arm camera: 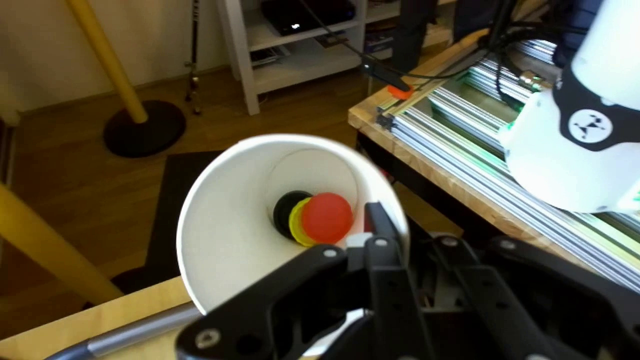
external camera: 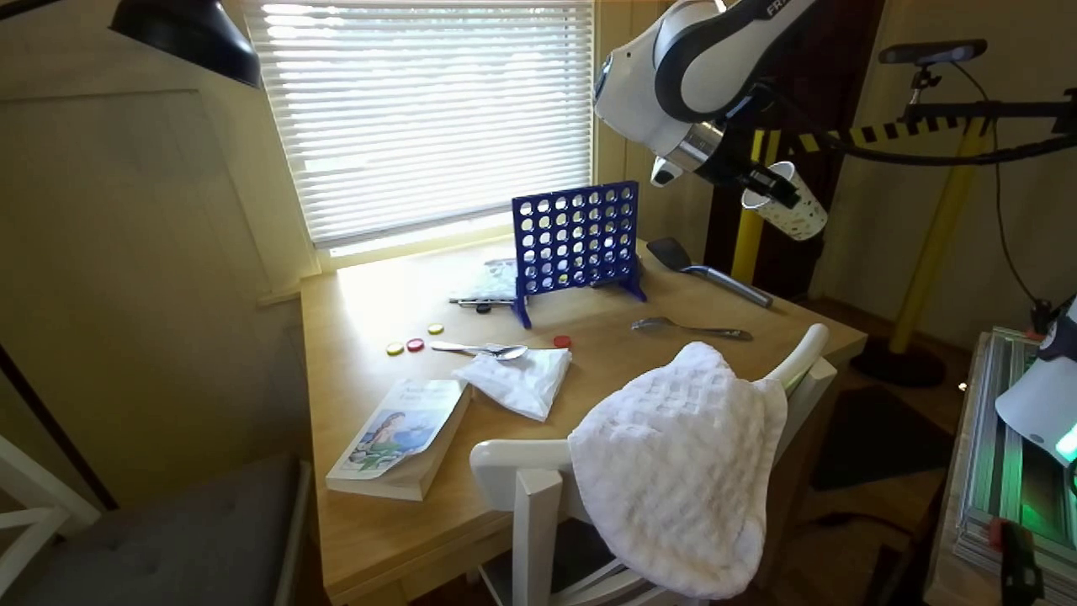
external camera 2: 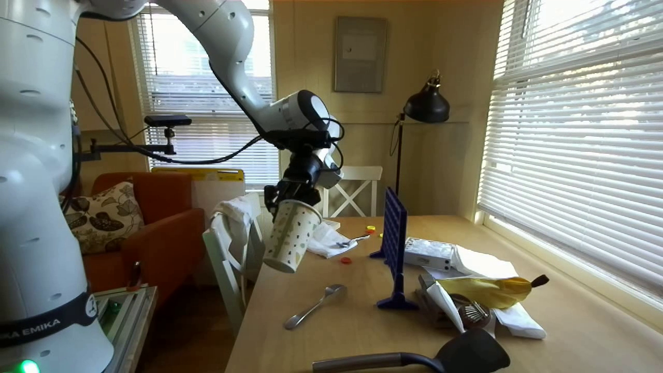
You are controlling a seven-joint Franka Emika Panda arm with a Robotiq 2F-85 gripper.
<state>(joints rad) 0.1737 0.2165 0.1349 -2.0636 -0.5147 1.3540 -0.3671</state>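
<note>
Pinching a speckled cup (external camera 2: pixel 292 238) by its wall: fingers of the gripper (external camera: pixel 787 194) clamped, one inside the rim, cup tilted. Red disc (arm camera: pixel 327 218), yellow disc (arm camera: pixel 297 227) and black disc (arm camera: pixel 285 210) overlap at its bottom. Cup's in mid-air; from an exterior view it's far right, right of the blue grid (external camera: pixel 570 229). Grid stands upright on the table (external camera: pixel 606 370). Spatula (external camera: pixel 732 284) lies along the right edge, metal utensil (external camera: pixel 698 331) nearer. Spoon (external camera: pixel 505 353) lies partly on a white napkin (external camera: pixel 522 383), paperback (external camera: pixel 400 438) just beside, nearer and left. White towel (external camera: pixel 681 471) draped over the near chair (external camera: pixel 537 530).
</note>
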